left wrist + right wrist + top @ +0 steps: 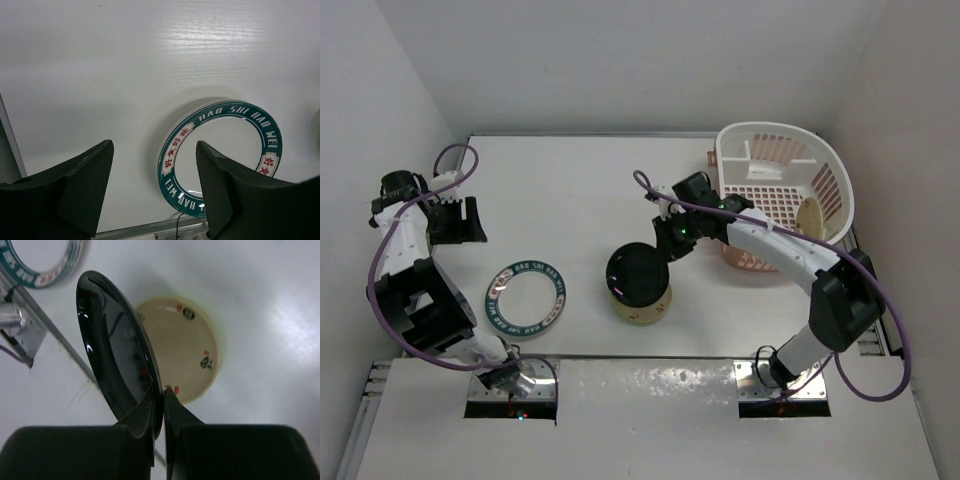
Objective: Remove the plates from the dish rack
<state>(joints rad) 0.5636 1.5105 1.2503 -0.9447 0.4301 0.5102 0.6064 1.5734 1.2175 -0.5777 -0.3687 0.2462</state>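
Gripping a glossy black round plate (115, 355) by its rim, the right gripper (159, 396) holds it on edge near the middle of the white worktop (570, 190).
The black plate tilts steeply over a cream-tan round plate with tiny motifs (187, 347), which lies flat on the worktop; whether the two touch cannot be told. The right gripper's fingers are clamped on the black rim. A white round plate with a teal lettered rim (526, 297) lies flat toward the near left. A white slotted plastic dish rack (835, 190) sits at the far right corner, with a tan plate (810, 216) leaning inside near its right wall. The left gripper (154, 146) hangs by the worktop's left edge, fingers apart, holding nothing.
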